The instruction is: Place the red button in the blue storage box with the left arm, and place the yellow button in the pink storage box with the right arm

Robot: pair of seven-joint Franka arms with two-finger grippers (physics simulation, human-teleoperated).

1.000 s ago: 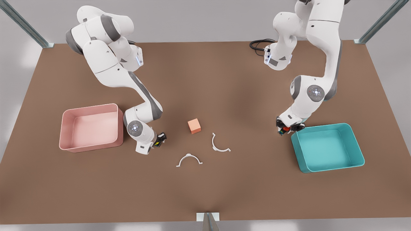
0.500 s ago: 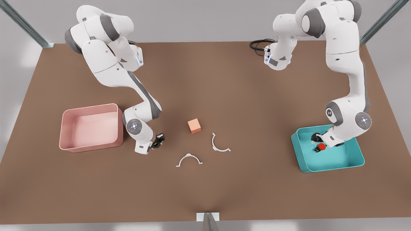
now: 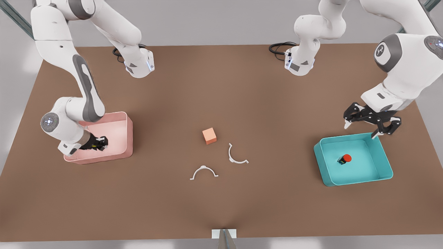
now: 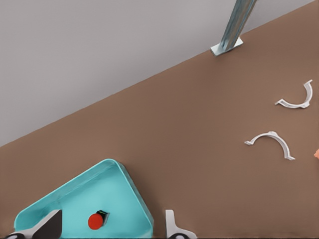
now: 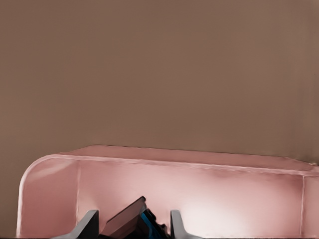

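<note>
While the left gripper [image 3: 372,125] hangs wide open above the blue storage box's [image 3: 383,157] far rim, the red button [image 3: 345,158] lies below it on the box floor. The right gripper [image 3: 99,144] sits low inside the pink storage box [image 3: 128,136], pinching a dark object, presumably the yellow button, whose cap is hidden. Releasing it tilted could let it bounce or roll; lifting carelessly could snag the wall just beside the fingers.
</note>
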